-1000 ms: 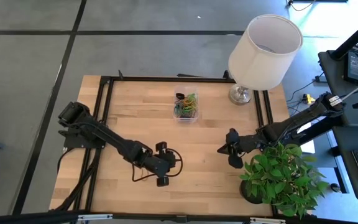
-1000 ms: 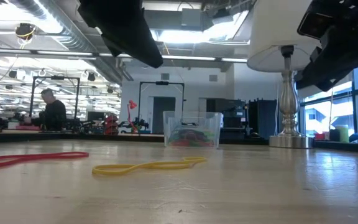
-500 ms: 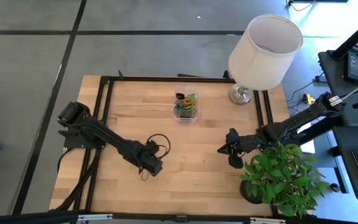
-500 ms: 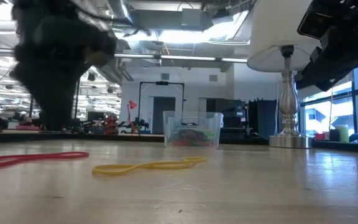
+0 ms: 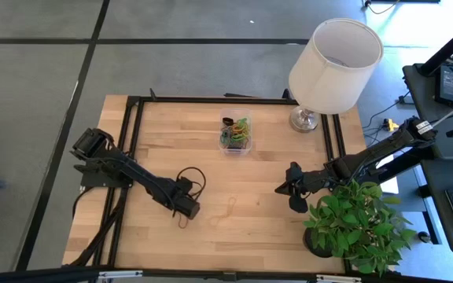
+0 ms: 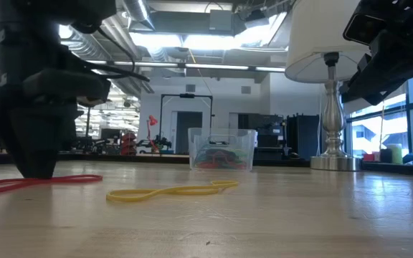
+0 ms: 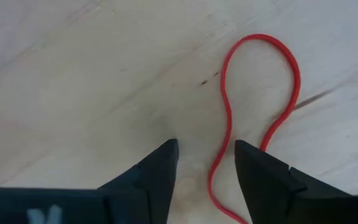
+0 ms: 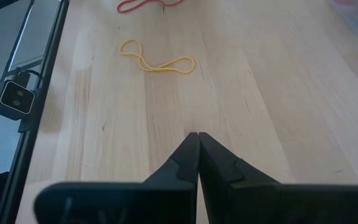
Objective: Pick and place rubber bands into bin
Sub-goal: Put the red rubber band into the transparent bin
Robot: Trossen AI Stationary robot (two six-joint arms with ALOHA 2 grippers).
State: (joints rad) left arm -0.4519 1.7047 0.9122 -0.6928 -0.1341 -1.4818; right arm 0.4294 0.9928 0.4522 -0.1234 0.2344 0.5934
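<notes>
red rubber band lies flat on the wooden worktop, and the left end effector has dropped down over it with its fingers now partly open. a second ago that arm hung higher and further toward the middle of the worktop with its fingers pinched together; since then it has swung toward its own side, come down and opened. seen from the wrist, the tips stand close to the wood and one run of the red loop passes between them, though nothing is gripped yet. that reads as the set-up for a pick: closing on the strand looks like the next move, and a thin, floppy band could easily slip out from under a fingertip.

a yellow rubber band lies near the red one, untouched. the clear bin sits well apart at the far middle of the worktop, already holding a tangle of coloured bands, so two loose bands appear to remain.

the right end effector waits on its own side, close to the potted plant, fingers pressed together and empty. a white lamp stands at the far right corner.
</notes>
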